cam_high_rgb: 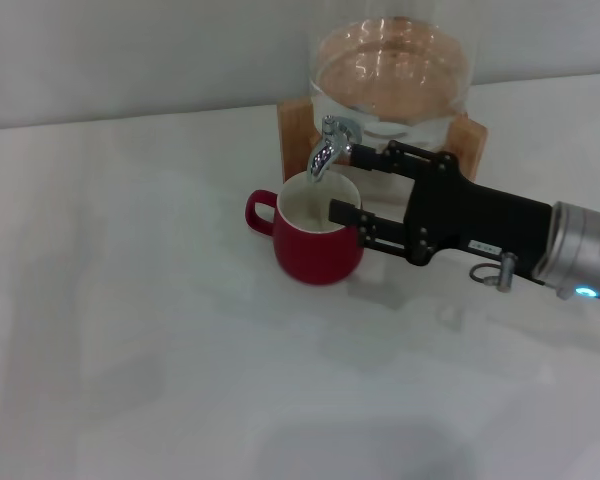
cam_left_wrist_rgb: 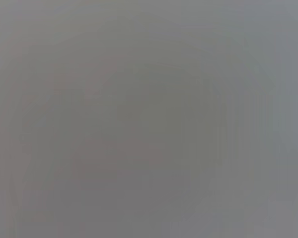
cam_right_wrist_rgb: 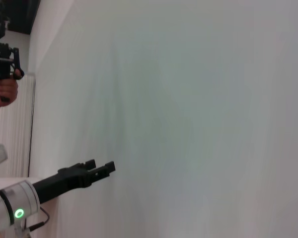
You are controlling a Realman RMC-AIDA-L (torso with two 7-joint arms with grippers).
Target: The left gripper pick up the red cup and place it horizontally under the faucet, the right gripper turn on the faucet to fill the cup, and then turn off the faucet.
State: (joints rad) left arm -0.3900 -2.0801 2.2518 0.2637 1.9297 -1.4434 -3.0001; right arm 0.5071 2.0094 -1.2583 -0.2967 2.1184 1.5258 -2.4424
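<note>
Right gripper [cam_high_rgb: 345, 183]: you see it reaching in from the right edge of the head view, toward the centre of the frame.
Claw opening: wide; the two fingers stand well apart, one above the other in the frame, and clamp nothing.
Upper finger: its tip is at the faucet [cam_high_rgb: 328, 150], touching or just beside the chrome body; you cannot tell which.
Lower finger: its tip lies over the right side of the red cup's [cam_high_rgb: 315, 245] rim.
Red cup: upright on the white table [cam_high_rgb: 180, 380], just above frame centre, directly under the spout, handle pointing left.
Faucet mount: a clear glass dispenser [cam_high_rgb: 390, 75] in a wooden stand [cam_high_rgb: 470, 135], top centre.
Left gripper [cam_right_wrist_rgb: 97, 168]: lower left of the right wrist view, before a pale wall.
Left wrist view: blank grey.
</note>
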